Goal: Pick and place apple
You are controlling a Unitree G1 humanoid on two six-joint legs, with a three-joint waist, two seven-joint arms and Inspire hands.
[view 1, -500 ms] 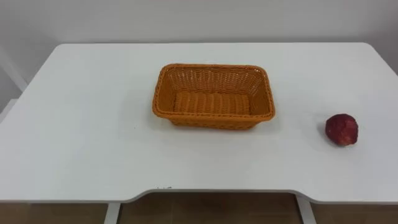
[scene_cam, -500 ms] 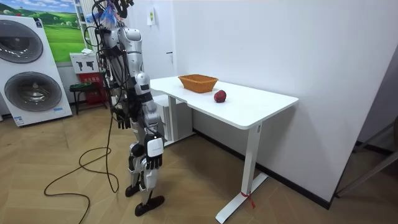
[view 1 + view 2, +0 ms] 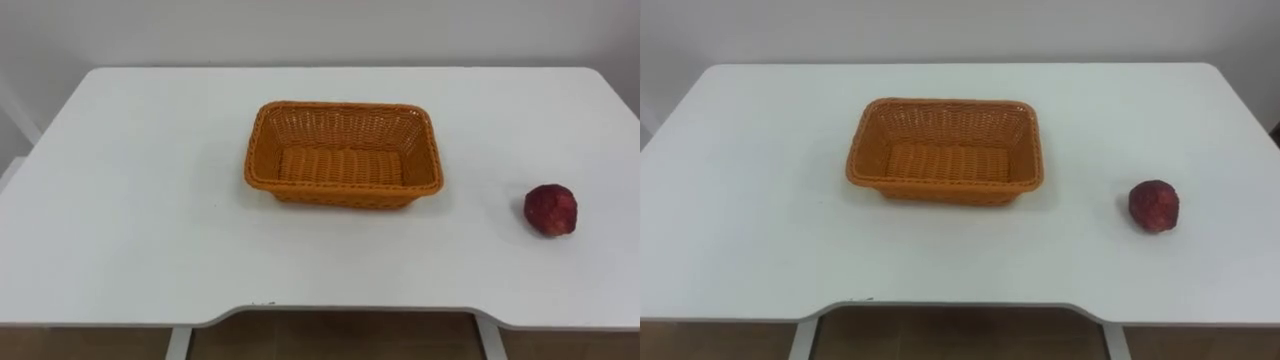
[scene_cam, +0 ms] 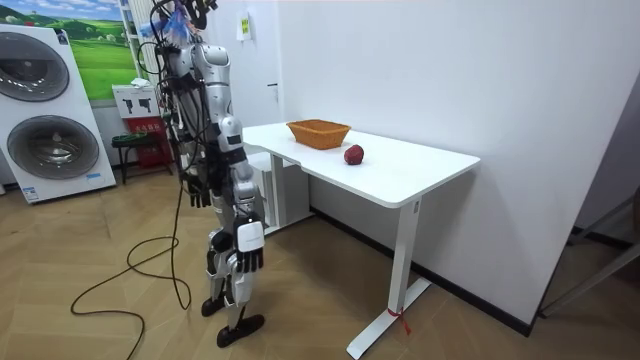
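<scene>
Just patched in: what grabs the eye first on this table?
An orange woven basket sits empty in the middle of the white table. A dark red apple lies alone near the table's right edge, well apart from the basket and not yet picked up.

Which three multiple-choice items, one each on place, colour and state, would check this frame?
1. Where does the apple lie relative to the basket?
A. inside it
B. to its right on the table, apart from it
C. to its left, touching it

2. What colour is the basket?
A. orange
B. blue
C. white

3. In what state is the basket?
A. upright and empty
B. overturned
C. holding the apple

Answers:
1 B: bare tabletop shows between the two.
2 A: its weave is orange all over.
3 A: its bare bottom shows through the open top.
</scene>
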